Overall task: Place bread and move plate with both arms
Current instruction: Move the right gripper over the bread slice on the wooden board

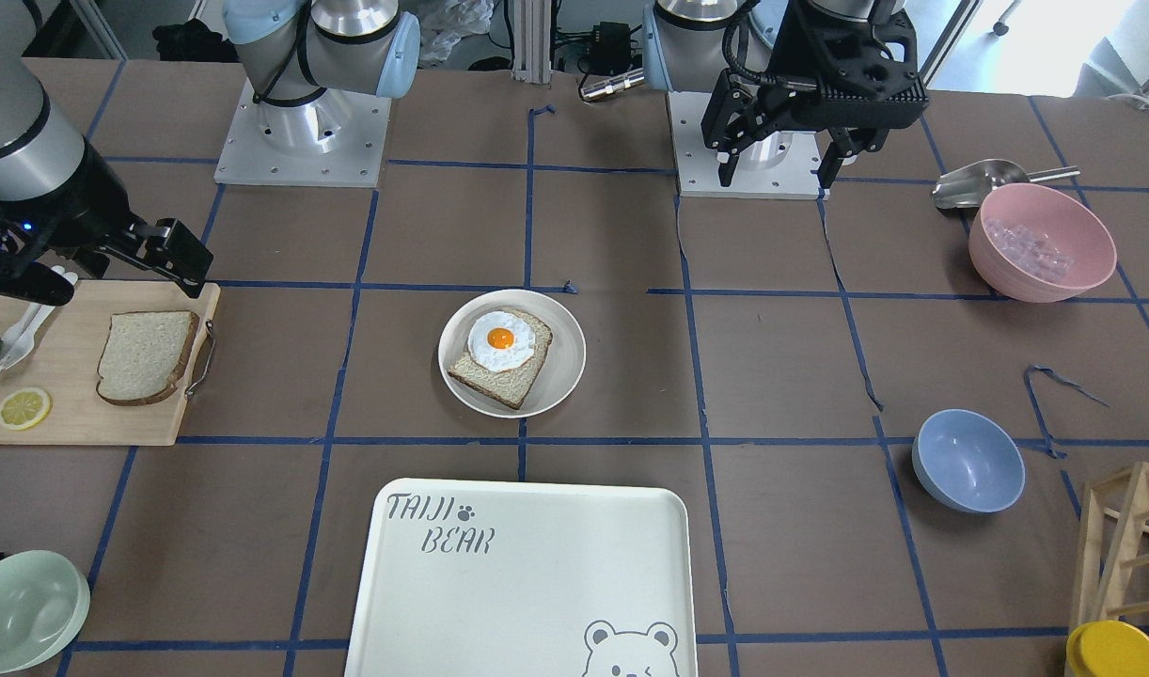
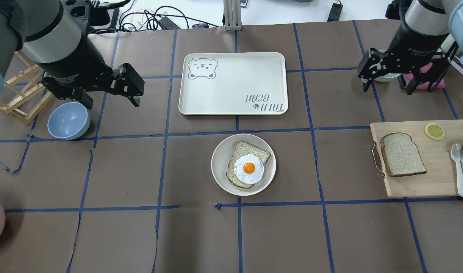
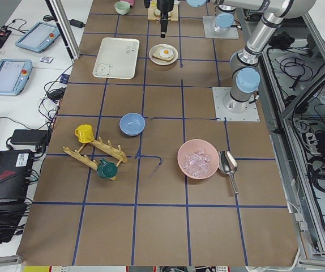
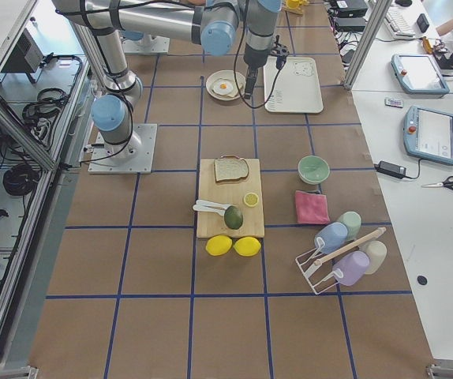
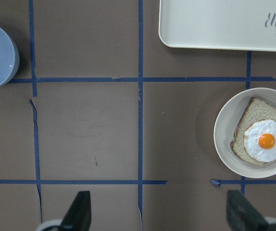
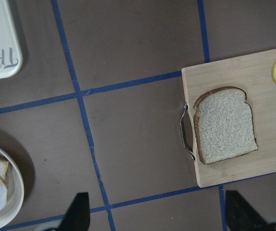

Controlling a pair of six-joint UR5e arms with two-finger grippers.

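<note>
While the bread (image 2: pixel 402 154) lies flat on the wooden board (image 2: pixel 436 167) at the robot's right, well apart from the plate (image 2: pixel 217 178) at mid-table, neither step appears begun: placing the slice and moving the plate are both left to do. Left gripper (image 2: pixel 111 101) and right gripper (image 2: pixel 387 89) hover spread and empty. The slice's long axis runs roughly away from the robot, slightly tilted, domed end farthest.

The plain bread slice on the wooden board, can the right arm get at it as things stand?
Probably yes. The bread lies flat and uncovered on the board, the lemon slice sits apart, and the right pincer hangs open above the table nearby.
</note>
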